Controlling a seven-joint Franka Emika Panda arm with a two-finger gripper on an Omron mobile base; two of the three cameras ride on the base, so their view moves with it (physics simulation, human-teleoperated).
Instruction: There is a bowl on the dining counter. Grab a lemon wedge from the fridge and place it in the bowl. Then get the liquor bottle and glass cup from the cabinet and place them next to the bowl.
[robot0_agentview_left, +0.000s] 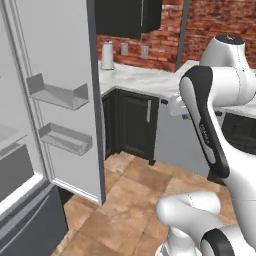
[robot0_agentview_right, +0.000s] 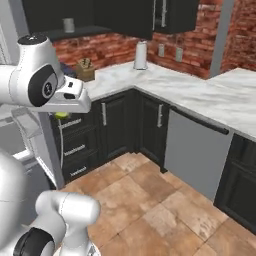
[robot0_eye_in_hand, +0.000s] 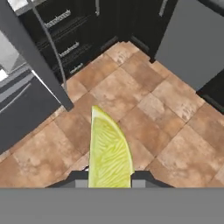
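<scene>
A yellow-green lemon wedge (robot0_eye_in_hand: 109, 148) stands upright between my two finger tips, and my gripper (robot0_eye_in_hand: 109, 180) is shut on it above the brown tiled floor (robot0_eye_in_hand: 144, 109). In the right base view the lemon wedge (robot0_agentview_right: 61, 115) peeks out under my gripper (robot0_agentview_right: 63, 112), which hangs in front of the dark lower drawers. The bowl and the liquor bottle are out of view.
The fridge door (robot0_agentview_left: 60, 100) stands wide open at the left with two shelves on it. Dark cabinets and a grey dishwasher (robot0_agentview_right: 195, 150) line the corner counter (robot0_agentview_right: 200, 90). On the counter are a paper towel roll (robot0_agentview_right: 141, 55) and a knife block (robot0_agentview_right: 85, 70).
</scene>
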